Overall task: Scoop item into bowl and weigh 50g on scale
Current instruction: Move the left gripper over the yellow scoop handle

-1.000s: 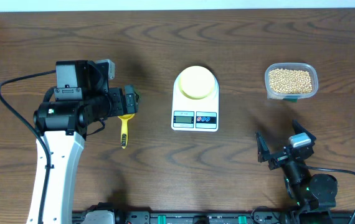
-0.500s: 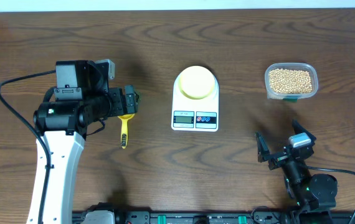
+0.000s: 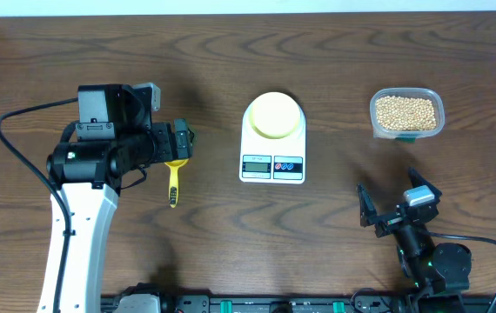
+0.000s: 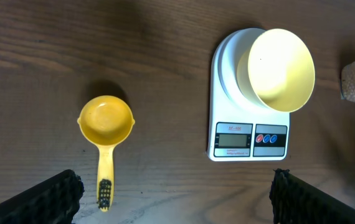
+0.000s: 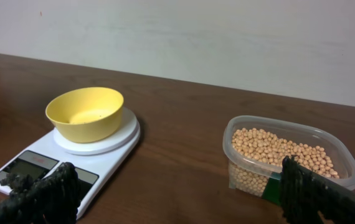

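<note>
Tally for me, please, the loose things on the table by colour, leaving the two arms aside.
Yellow: 2, the bowl and the scoop
White: 1, the scale
Clear: 1, the container of beans
Total: 4

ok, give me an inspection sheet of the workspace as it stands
Surface: dark wood-grain table, no spills seen.
Job's things: pale yellow bowl on white scale, looks empty; beans in clear container, right of scale; yellow scoop lying flat, left of scale, empty.
Clutter: nothing seen.
Grippers: left gripper open over scoop, holding nothing; right gripper open, empty, near front edge.
Cables: black cable looping at far left; second cable at front right.
Surroundings: pale wall behind table.
</note>
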Action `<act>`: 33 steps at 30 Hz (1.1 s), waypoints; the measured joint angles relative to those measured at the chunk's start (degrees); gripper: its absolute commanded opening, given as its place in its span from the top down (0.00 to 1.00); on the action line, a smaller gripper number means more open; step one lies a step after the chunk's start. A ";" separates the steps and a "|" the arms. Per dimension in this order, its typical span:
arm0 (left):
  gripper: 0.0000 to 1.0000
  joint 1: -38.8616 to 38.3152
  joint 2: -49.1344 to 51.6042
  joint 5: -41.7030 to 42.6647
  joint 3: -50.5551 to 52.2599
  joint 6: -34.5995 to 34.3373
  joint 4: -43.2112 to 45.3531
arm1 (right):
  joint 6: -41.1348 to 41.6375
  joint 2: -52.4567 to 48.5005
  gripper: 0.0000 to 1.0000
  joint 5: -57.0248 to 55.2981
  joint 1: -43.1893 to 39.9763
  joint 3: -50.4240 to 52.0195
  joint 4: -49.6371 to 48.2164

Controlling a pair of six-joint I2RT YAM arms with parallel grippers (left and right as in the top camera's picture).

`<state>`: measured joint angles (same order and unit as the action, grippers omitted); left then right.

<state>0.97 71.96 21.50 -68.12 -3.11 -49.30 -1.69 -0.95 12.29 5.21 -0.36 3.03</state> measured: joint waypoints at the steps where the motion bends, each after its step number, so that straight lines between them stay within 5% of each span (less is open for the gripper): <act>1: 0.02 0.00 0.00 0.00 0.00 0.00 0.00 | 0.00 0.00 0.01 0.00 0.00 0.00 0.00; 26: 0.01 0.00 0.00 0.00 0.00 0.00 -1.75 | 0.00 0.00 0.01 0.00 0.00 0.00 0.00; 33: 0.50 0.00 0.00 -0.26 0.00 0.31 -2.62 | 0.00 0.00 0.01 0.00 0.00 0.00 -0.02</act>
<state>0.97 71.96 21.23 -68.12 -2.81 -51.92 -1.69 -0.95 12.29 5.21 -0.36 3.01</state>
